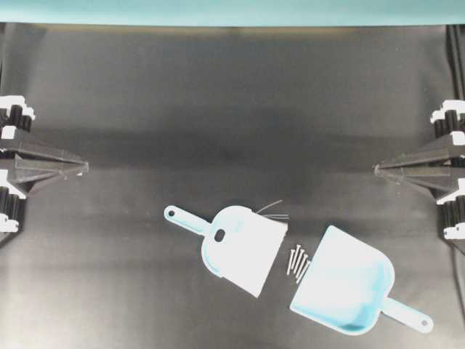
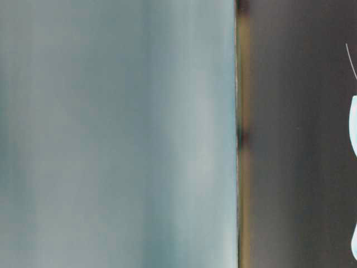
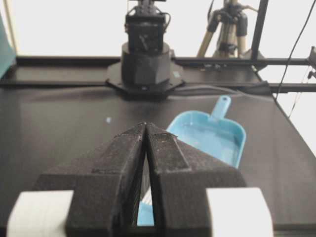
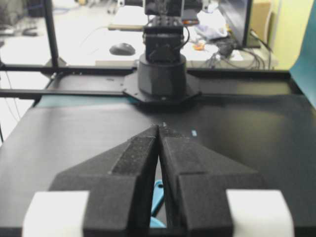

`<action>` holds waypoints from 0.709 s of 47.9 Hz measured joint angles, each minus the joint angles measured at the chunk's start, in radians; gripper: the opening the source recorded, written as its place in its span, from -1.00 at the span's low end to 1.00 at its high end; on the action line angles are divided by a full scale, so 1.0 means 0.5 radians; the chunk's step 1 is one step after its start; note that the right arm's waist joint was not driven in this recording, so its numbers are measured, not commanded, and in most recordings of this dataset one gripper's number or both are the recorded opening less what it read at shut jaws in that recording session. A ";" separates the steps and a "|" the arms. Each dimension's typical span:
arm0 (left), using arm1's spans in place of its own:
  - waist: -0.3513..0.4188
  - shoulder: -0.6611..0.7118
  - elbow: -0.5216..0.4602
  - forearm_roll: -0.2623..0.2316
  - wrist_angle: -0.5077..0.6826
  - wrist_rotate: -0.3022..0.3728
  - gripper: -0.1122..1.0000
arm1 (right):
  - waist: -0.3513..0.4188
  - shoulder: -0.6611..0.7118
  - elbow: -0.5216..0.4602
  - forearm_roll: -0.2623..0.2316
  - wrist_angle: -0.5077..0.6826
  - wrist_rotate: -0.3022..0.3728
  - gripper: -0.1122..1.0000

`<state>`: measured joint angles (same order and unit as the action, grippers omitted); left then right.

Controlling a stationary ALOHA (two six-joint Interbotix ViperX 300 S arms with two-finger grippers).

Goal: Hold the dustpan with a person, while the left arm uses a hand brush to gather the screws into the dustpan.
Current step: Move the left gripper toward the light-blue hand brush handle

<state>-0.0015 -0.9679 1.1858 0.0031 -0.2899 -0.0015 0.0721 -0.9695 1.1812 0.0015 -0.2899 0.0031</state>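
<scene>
Black matte tabletop [image 1: 218, 94] under a teal backdrop [image 1: 218, 11]; left claw [image 1: 86, 167] and right claw [image 1: 376, 169] both closed, empty.

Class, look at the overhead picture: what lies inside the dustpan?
Nothing shows inside the dustpan; its blue floor is bare. The screws lie on the mat just outside its mouth. Nothing covers the pan.

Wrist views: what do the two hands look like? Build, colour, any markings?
Both match. The left hand and the right hand each have two matte black, rough-textured, wedge-shaped fingers tapering to a point, with white blocks at the base on either side. Overhead, each arm shows black ribbed parts with white clips beside the hand. No printed markings visible.
</scene>
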 measured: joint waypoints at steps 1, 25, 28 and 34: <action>-0.003 0.012 -0.003 0.009 0.006 -0.006 -0.70 | 0.000 0.000 0.003 0.000 0.003 0.000 -0.73; -0.071 1.022 -0.230 0.089 0.086 0.202 -0.80 | 0.000 -0.371 0.141 -0.021 0.927 -0.025 -0.80; -0.077 1.166 -0.288 0.089 0.080 0.282 -0.79 | 0.000 -0.472 0.160 -0.067 0.945 -0.046 -0.80; -0.083 1.411 -0.371 0.089 -0.009 0.362 -0.51 | 0.000 -0.647 0.218 -0.144 1.000 -0.107 -0.80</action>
<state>-0.0430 -0.2623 1.0002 0.0476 -0.2945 0.1795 0.0721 -1.2931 1.2901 -0.0706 0.2102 -0.0506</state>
